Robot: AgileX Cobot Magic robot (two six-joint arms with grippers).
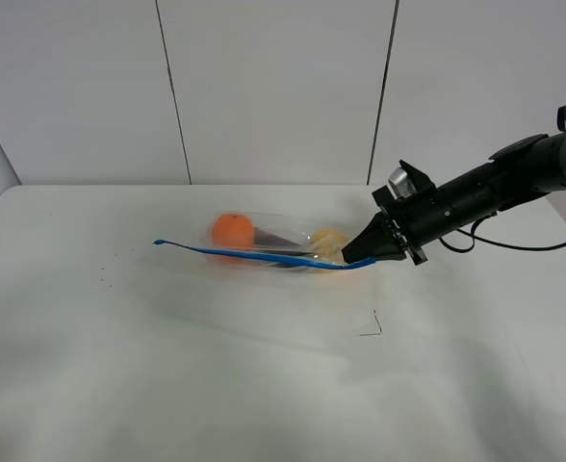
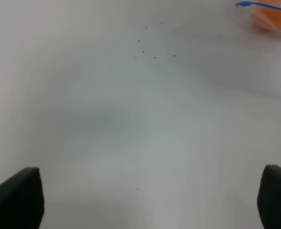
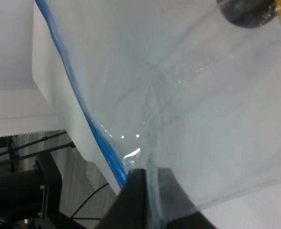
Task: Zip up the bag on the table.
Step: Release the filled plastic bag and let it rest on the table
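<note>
Exterior high shows you the bag [image 1: 278,245] lying on the table [image 1: 167,366], and your right gripper [image 1: 368,252] is pinched tight on the end of its blue zipper strip [image 1: 244,253] farthest from the orange fruit [image 1: 233,230]. Your left gripper [image 2: 150,200] hangs with its jaws wide apart and empty, over bare table well away from the bag. Whether any of the strip is sealed you cannot tell here, but I judge the zipping to be done.
</note>
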